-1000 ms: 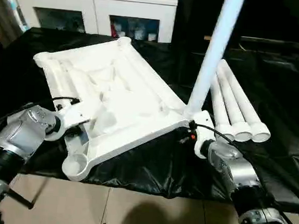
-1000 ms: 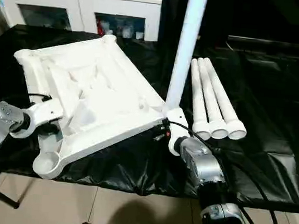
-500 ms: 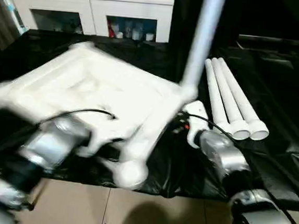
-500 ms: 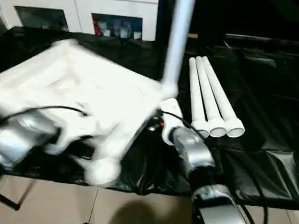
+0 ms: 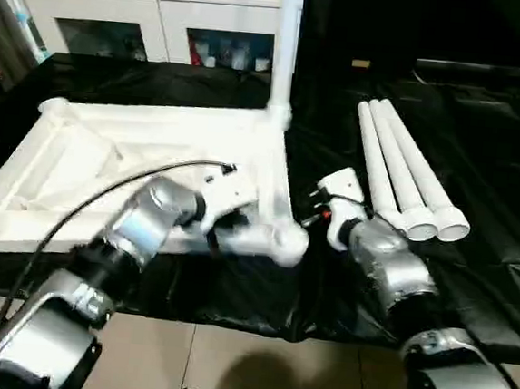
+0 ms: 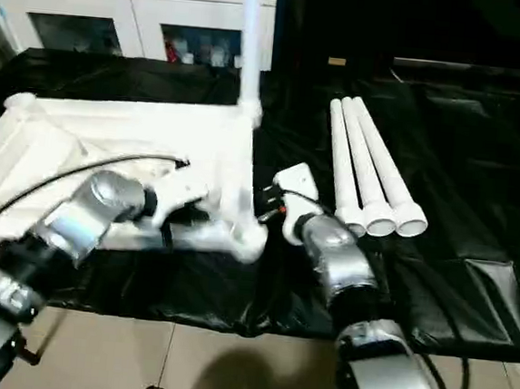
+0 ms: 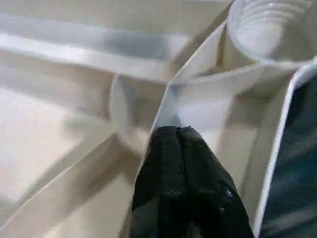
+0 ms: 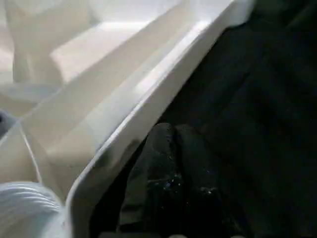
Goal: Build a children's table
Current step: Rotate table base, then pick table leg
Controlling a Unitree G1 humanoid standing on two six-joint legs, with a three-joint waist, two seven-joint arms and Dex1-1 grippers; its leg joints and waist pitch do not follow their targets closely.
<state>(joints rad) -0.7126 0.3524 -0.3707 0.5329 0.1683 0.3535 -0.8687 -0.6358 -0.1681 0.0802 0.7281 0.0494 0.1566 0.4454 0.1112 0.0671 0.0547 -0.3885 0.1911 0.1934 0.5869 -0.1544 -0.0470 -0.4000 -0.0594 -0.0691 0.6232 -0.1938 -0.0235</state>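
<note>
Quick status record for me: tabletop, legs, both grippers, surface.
tabletop: upside down, ribbed underside up, on the black sheet
fitted leg: upright in far corner socket
loose legs: three, side by side beside the tabletop
left gripper: shut, tips against a rib near an empty threaded socket
right gripper: shut, by the tabletop's outer edge

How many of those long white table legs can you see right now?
4: one leg stands upright in the tabletop's far corner; three loose legs lie side by side on the black sheet beside it.
</note>
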